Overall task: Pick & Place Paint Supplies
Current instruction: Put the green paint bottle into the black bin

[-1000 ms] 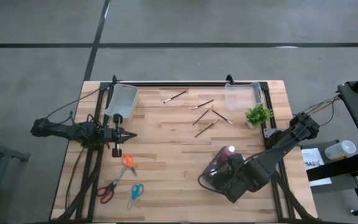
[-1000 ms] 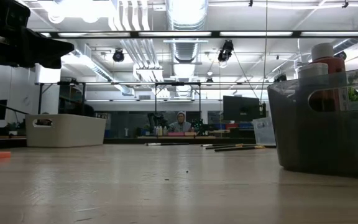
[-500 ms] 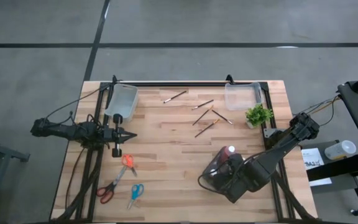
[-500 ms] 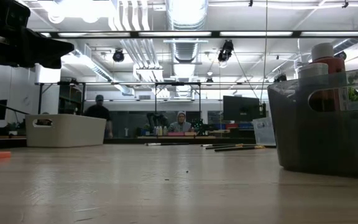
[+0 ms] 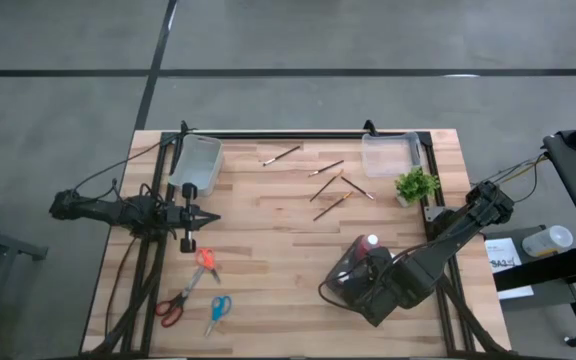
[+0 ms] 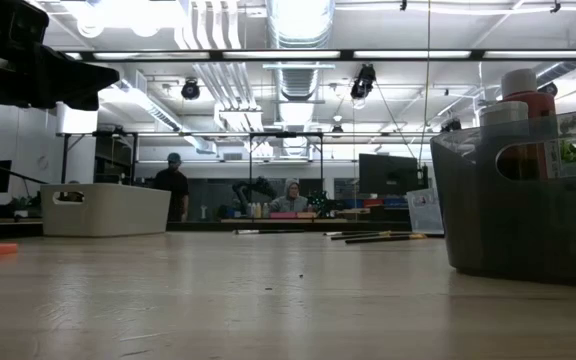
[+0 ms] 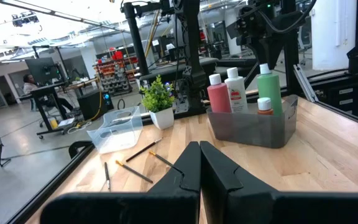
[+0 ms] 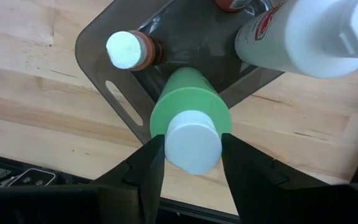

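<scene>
The right gripper [image 8: 190,163] stands directly over the dark grey bin [image 8: 114,102], its fingers [image 8: 143,168] partly closed on either side of the green bottle [image 8: 190,121], at the pale cap; the bottle stands upright inside the bin. Just beyond it in the same bin stand a small dark red bottle [image 8: 132,51] and a large white bottle [image 8: 303,34]; a red bottle [image 7: 218,94] stands with them. Farther from this gripper, across the table [image 5: 268,260], several paintbrushes [image 5: 330,190] lie scattered on the wood near a potted plant [image 5: 415,185] and a clear tray [image 5: 390,155]. The left gripper [image 5: 208,217] waits well apart at the opposite side, fingers fully closed and holding nothing, beside a pale bin [image 5: 196,163].
</scene>
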`<state>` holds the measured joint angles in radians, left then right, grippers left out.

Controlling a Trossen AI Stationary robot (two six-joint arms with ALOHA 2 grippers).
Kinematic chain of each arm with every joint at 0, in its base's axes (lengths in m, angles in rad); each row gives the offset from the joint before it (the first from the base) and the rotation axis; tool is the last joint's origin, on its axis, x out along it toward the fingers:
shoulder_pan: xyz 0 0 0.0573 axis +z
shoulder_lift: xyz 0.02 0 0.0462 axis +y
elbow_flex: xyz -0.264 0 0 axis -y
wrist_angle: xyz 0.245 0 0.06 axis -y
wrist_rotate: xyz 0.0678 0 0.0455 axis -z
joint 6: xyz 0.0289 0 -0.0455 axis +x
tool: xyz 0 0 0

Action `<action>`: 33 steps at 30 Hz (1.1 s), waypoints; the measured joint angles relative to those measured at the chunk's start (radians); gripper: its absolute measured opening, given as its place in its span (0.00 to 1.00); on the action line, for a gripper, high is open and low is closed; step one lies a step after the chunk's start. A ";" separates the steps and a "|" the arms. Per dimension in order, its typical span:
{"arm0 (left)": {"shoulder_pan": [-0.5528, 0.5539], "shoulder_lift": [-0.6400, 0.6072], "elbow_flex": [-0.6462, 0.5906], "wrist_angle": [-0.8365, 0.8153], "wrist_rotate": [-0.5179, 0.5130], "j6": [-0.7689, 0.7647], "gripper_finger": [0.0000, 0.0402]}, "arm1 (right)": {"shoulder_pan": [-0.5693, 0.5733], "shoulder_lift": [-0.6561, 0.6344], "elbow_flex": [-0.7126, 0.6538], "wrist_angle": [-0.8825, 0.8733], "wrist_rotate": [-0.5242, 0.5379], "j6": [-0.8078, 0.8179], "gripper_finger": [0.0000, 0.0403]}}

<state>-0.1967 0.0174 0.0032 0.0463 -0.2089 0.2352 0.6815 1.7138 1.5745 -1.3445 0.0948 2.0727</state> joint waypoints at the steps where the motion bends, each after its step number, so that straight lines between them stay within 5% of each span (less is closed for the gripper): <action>1: 0.000 0.000 0.000 0.000 0.000 0.000 0.00 | 0.000 0.000 0.000 0.000 0.000 0.000 0.39; 12: 0.000 0.000 0.000 0.000 0.000 0.000 0.00 | 0.000 -0.002 0.000 -0.002 0.002 0.017 0.40; 33: 0.000 0.000 0.000 0.000 0.000 0.000 0.00 | 0.001 -0.002 0.000 -0.012 0.002 -0.021 0.77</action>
<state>-0.1967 0.0173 0.0032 0.0463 -0.2089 0.2352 0.6823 1.7123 1.5742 -1.3569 0.0969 2.0516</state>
